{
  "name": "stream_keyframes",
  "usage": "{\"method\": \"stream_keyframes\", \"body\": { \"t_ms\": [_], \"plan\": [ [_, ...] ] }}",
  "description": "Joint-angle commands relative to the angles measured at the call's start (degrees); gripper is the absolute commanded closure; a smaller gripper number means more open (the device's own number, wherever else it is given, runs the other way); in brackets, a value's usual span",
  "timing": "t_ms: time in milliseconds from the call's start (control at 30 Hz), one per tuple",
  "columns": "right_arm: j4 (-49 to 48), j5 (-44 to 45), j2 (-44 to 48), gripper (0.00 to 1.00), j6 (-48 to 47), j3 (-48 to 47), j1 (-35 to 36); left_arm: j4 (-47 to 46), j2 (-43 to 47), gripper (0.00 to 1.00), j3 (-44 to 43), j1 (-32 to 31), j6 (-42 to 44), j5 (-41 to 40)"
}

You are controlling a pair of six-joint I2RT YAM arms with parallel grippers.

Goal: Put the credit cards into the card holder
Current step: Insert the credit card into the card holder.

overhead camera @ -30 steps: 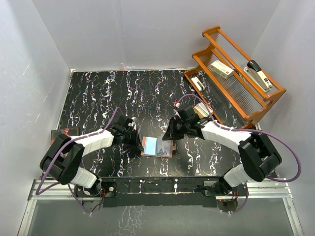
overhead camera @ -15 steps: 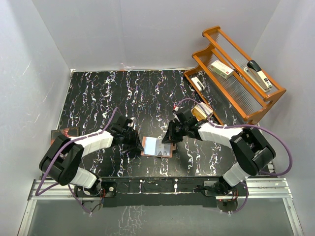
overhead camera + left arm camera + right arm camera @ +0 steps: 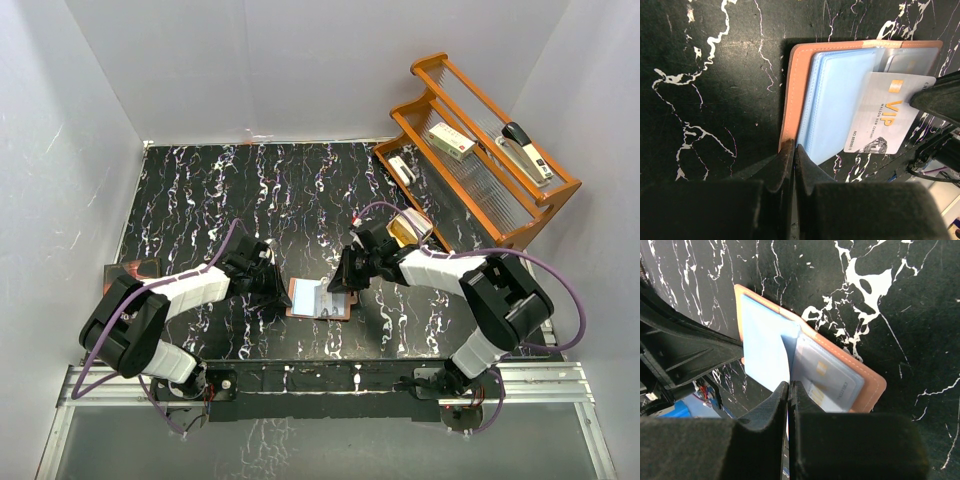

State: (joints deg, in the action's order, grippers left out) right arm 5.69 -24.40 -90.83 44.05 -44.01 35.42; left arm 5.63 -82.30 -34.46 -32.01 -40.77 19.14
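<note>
Black marbled counter (image 3: pixel 200 190) — open room on the far side. Card holder (image 3: pixel 300 297) lies open near front centre, long axis left–right. VIP credit card (image 3: pixel 880 120) sits askew over its pockets, pinched by right tool (image 3: pixel 789 385); left tool (image 3: pixel 792 148) pressed together at the holder's edge.

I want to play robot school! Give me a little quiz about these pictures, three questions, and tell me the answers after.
1. True or false: the card holder lies open on the table.
2. What is the right gripper shut on? A) a pencil B) the light card C) nothing
3. Which word is printed in gold on that card?
Key: 1 true; 2 B; 3 VIP.
</note>
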Motion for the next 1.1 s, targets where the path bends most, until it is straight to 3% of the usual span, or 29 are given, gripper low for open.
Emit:
{"method": "stream_keyframes", "body": {
  "t_ms": [0,600,1067],
  "plan": [
    [-2.4,0.9,-1.4,1.00,-0.4,0.3,0.2,2.4,1.2,1.00,1.5,0.1,0.2,0.0],
    [-2.4,9.5,-0.7,1.00,-3.2,0.6,0.2,-0.3,1.6,1.00,3.7,0.1,-2.3,2.1],
    [-6.8,7.3,-1.6,1.00,1.1,2.0,0.8,-4.2,1.5,1.00,4.5,0.1,-6.6,5.2]
  ]
}}
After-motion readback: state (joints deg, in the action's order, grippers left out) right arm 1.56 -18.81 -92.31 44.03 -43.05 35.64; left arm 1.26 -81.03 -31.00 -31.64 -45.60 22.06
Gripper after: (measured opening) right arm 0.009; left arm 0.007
